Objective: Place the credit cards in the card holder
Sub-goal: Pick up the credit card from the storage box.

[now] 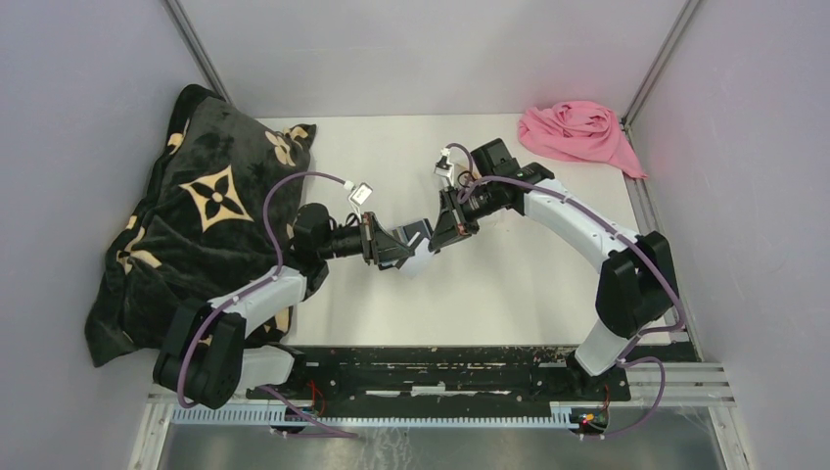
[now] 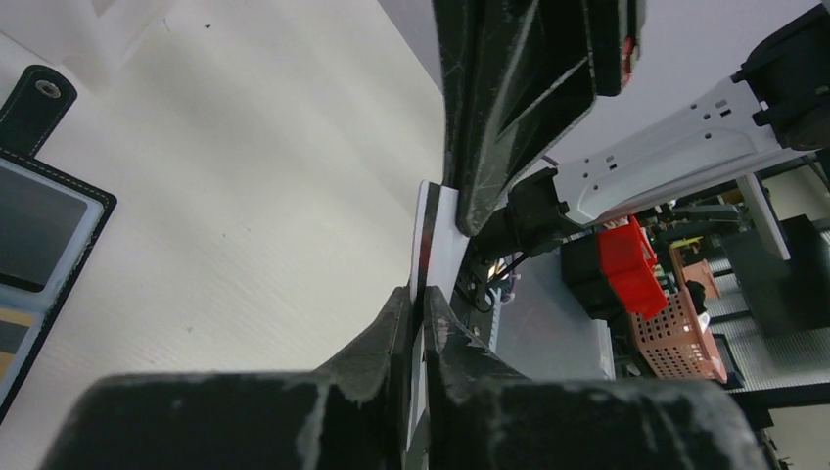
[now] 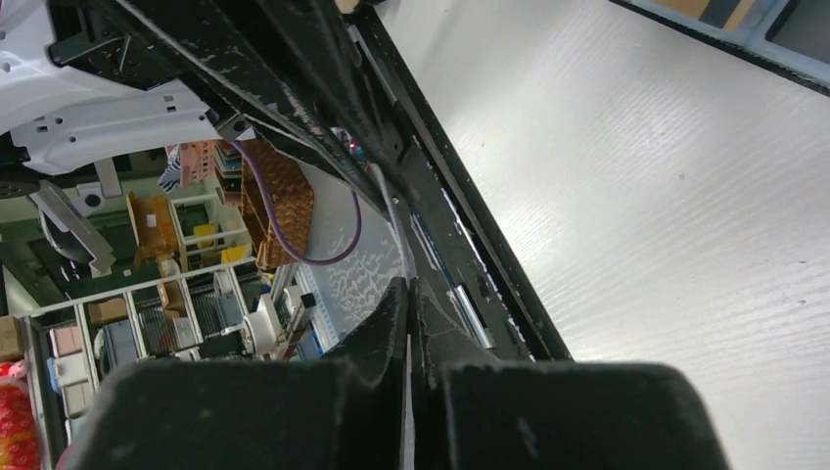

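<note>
A greyish-white credit card [image 1: 415,249] hangs above the middle of the table between my two grippers. My left gripper [image 1: 384,245] is shut on one end; in the left wrist view its fingers [image 2: 419,292] pinch the card [image 2: 438,235] edge-on. My right gripper [image 1: 442,233] grips the other end; in the right wrist view [image 3: 407,282] a thin card edge shows between its closed fingers. The black card holder [image 2: 39,225] lies open on the table, blue-grey lining up, with its stud tab [image 2: 41,93] showing. Its edge and a tan card [image 3: 729,12] show in the right wrist view.
A black blanket with tan flower patterns [image 1: 206,215] is heaped along the left side. A pink cloth [image 1: 577,132] lies at the back right corner. The white table [image 1: 529,284] is walled on three sides.
</note>
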